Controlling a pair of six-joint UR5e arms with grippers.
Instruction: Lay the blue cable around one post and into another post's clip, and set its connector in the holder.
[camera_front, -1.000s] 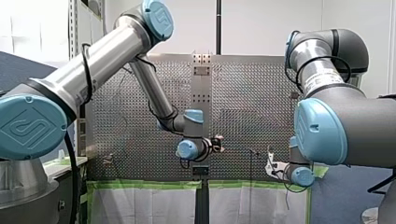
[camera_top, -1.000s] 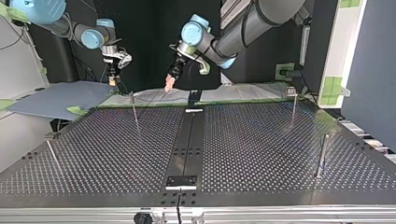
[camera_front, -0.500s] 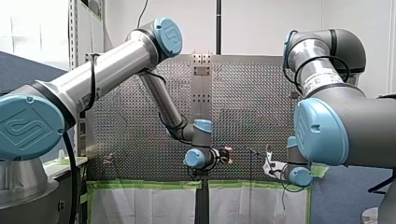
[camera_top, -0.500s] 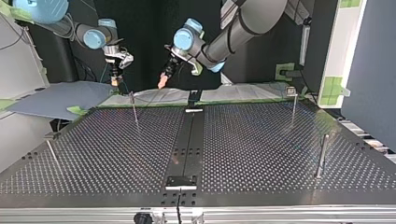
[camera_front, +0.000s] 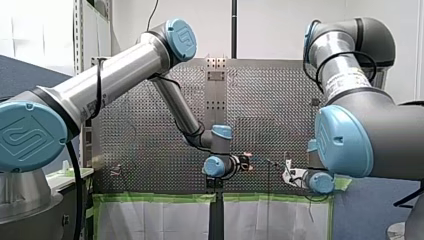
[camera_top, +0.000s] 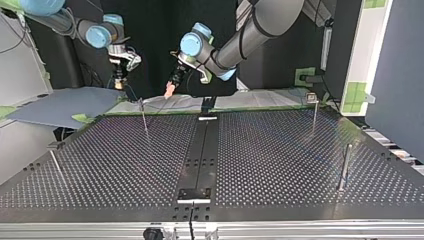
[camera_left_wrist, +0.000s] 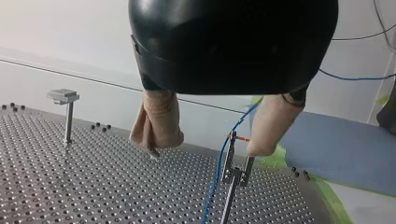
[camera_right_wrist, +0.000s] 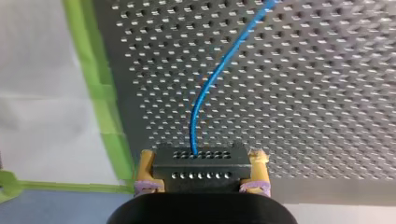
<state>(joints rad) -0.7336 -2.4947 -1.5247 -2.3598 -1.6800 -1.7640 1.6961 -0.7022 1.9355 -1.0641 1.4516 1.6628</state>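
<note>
In the right wrist view my right gripper (camera_right_wrist: 201, 173) is shut with its yellow pads on the black connector (camera_right_wrist: 201, 161). The blue cable (camera_right_wrist: 205, 88) leaves the connector and curves ahead in front of the perforated panel. In the left wrist view my left gripper (camera_left_wrist: 207, 149) is open, its beige fingers apart. The blue cable (camera_left_wrist: 218, 163) runs down between them, right beside a thin post's clip (camera_left_wrist: 236, 172). In the top view my left gripper (camera_top: 170, 90) hangs near the far edge, close to that post (camera_top: 144, 116), and my right gripper (camera_top: 119, 80) is at the view's far left.
Other thin posts stand at the top view's right (camera_top: 313, 111) (camera_top: 344, 167) and left (camera_top: 56, 165). A black plate (camera_top: 194, 194) sits on the centre strip by the near edge. Green tape (camera_right_wrist: 100, 88) lines the panel's far edge, with white sheeting beyond.
My left arm has swung toward the top view's left, bringing its open gripper close to the far-left post. My right gripper has stayed nearly in place with the connector.
</note>
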